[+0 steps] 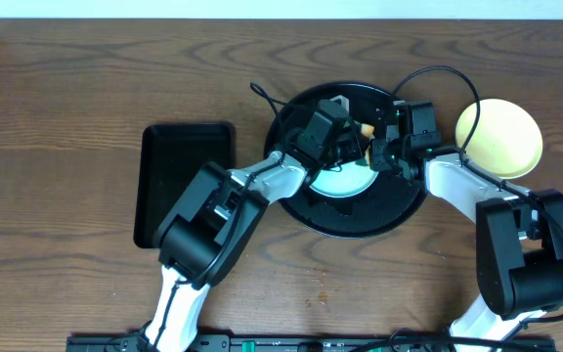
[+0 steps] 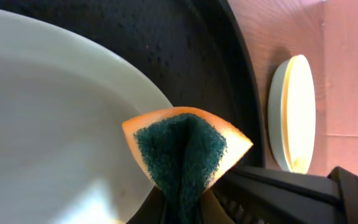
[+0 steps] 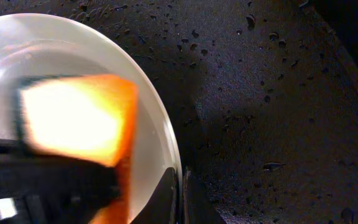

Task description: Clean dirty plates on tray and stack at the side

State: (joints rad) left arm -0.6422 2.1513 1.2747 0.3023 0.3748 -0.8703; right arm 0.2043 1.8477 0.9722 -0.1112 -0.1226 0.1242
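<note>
Wiping one plate on the tray. The left gripper [image 2: 180, 198] is clamped on a folded sponge [image 2: 185, 149] with its orange soft face outward. The sponge tip lies at the rim of the pale mint plate [image 2: 55, 124], and whether it presses on the plate cannot be told. The right gripper [image 3: 180, 186] is closed on that plate's edge, one finger inside the rim and one outside, pinning it on the round black tray [image 3: 272, 93]. The wipe probably goes best with the soft face laid flat and swept across the bowl away from the right fingers. Pressure should be light enough that the pinned rim neither slips nor tips. No smear shows here, and the sponge hides part of the surface. A yellow plate [image 1: 499, 137] sits on the table [image 1: 66, 98] beyond the tray's rim, outward of the right fingers, likely where the stack goes. A rectangular tray [image 1: 186, 181] lies well apart, behind the left arm. The two grippers crowd one small plate, and the right fingers sit just beside the sponge's path. A cable [image 1: 436, 69] arches near the tray's far rim.
</note>
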